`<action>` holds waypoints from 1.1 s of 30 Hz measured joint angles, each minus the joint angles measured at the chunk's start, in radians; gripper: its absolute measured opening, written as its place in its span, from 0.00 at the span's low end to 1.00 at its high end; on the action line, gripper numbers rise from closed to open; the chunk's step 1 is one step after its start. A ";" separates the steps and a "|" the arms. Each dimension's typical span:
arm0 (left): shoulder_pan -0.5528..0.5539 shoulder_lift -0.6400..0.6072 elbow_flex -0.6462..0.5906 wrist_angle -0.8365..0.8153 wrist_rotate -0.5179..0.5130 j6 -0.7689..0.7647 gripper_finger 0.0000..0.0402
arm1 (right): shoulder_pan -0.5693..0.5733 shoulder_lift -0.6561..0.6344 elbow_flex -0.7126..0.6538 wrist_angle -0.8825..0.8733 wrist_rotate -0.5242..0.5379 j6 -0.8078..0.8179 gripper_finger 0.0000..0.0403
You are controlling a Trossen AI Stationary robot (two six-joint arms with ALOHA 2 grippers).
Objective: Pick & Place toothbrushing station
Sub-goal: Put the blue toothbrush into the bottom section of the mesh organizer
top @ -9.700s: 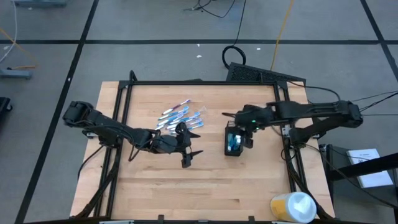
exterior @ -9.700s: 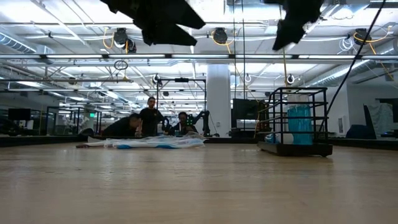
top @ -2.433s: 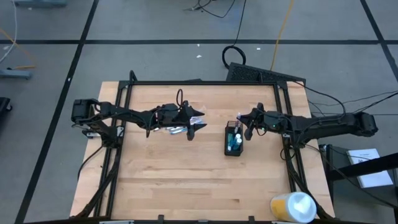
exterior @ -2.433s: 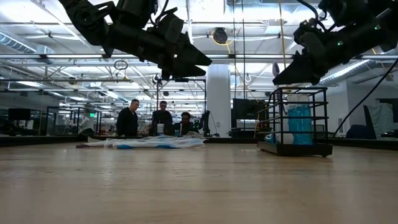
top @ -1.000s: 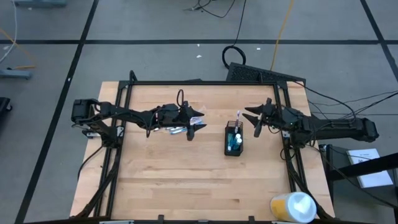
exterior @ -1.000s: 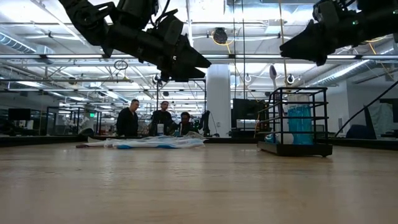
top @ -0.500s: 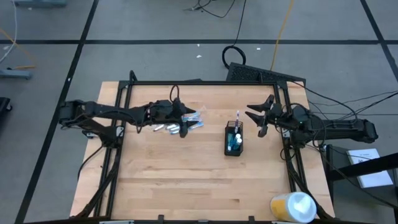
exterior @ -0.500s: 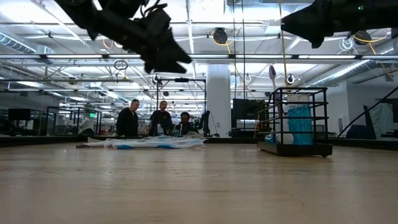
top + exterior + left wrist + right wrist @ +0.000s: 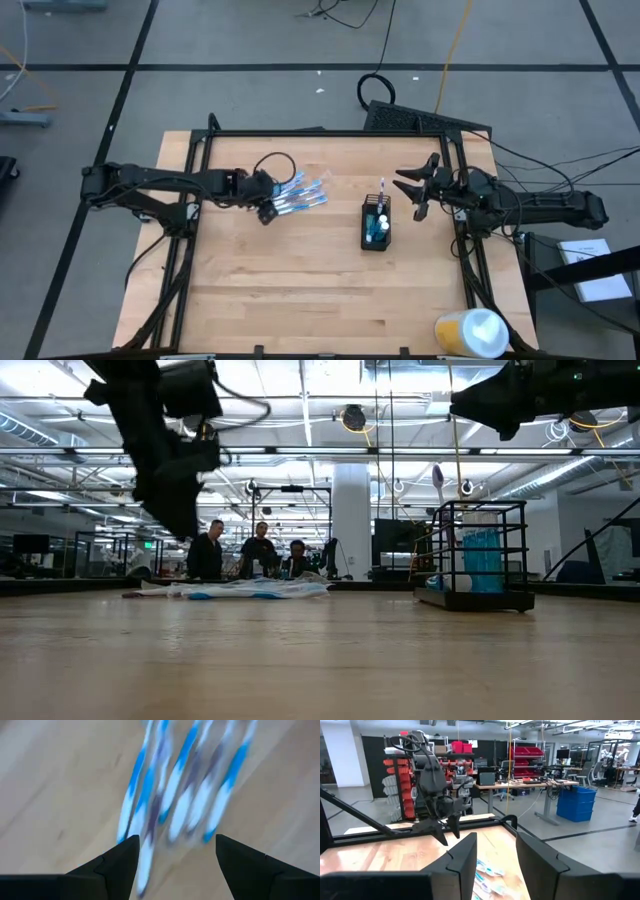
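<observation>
While left gripper [image 9: 266, 212] hangs open over brushes [image 9: 300, 193] near table's [image 9: 300, 300] far edge | straddles several handles | right gripper [image 9: 417, 190] parted, empty, beside cup [image 9: 375, 227].

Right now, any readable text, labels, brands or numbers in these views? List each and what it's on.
None readable.
Toothbrushes: blue and white, any print blurred.
Cup: contents show no legible label.
Yellow-and-white roll: no text visible.
Papers off the table's right side: print too small to read.
Red bins in the room behind: no legible labels.
</observation>
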 joint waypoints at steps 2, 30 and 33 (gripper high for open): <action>-0.002 0.021 -0.001 -0.073 -0.001 -0.039 0.66 | 0.000 0.005 0.000 0.000 0.000 -0.011 0.32; 0.190 0.219 -0.023 0.386 -0.111 0.169 0.66 | -0.002 0.041 0.000 0.002 0.001 -0.017 0.29; 0.229 0.223 -0.024 0.381 -0.117 0.163 0.66 | -0.002 0.042 0.000 0.001 0.002 -0.017 0.29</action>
